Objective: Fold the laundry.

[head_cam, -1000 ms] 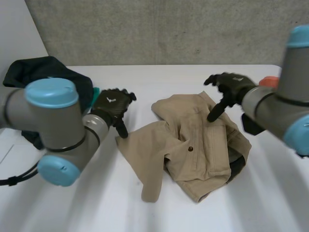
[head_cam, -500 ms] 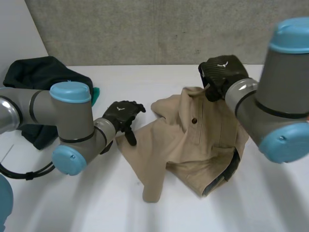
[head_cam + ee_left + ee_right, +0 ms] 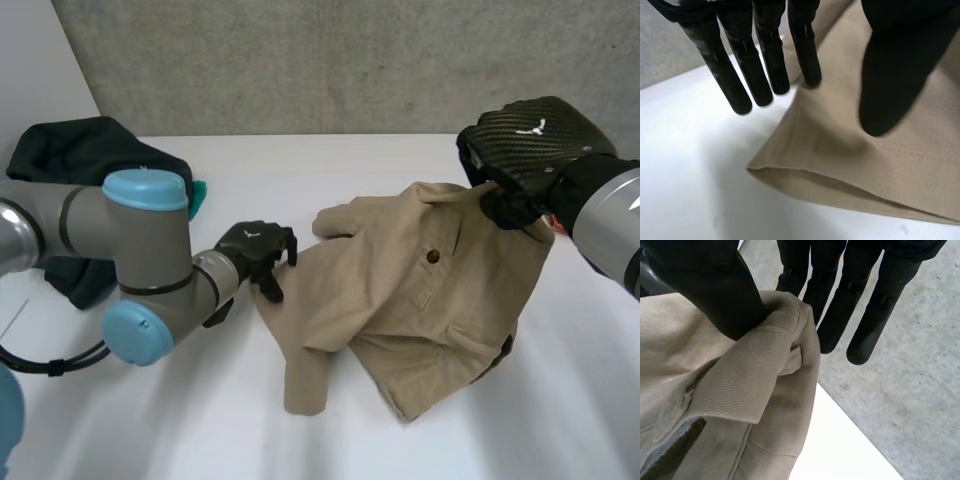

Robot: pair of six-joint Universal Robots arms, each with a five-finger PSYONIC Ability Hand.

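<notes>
Upper right: right hand (image 3: 525,150) is pinching the shirt (image 3: 400,290) by its collar, lifting it higher than a moment ago | centre-left: left hand (image 3: 258,252), straight-fingered, is touching the sleeve (image 3: 305,350) edge | shirt is half hanging, half lying on the table (image 3: 150,420), opening out for folding.

Left hand (image 3: 765,55): fingers (image 3: 735,85) straight and close together, tips at the edge of the tan garment (image 3: 890,170). One fingertip is over cloth, the rest over the white table (image 3: 685,190). Thumb (image 3: 890,80) stands apart, over the cloth; contact unclear. Doubled hem lies flat on the table. Grey surface (image 3: 660,55) beyond the table edge.
</notes>
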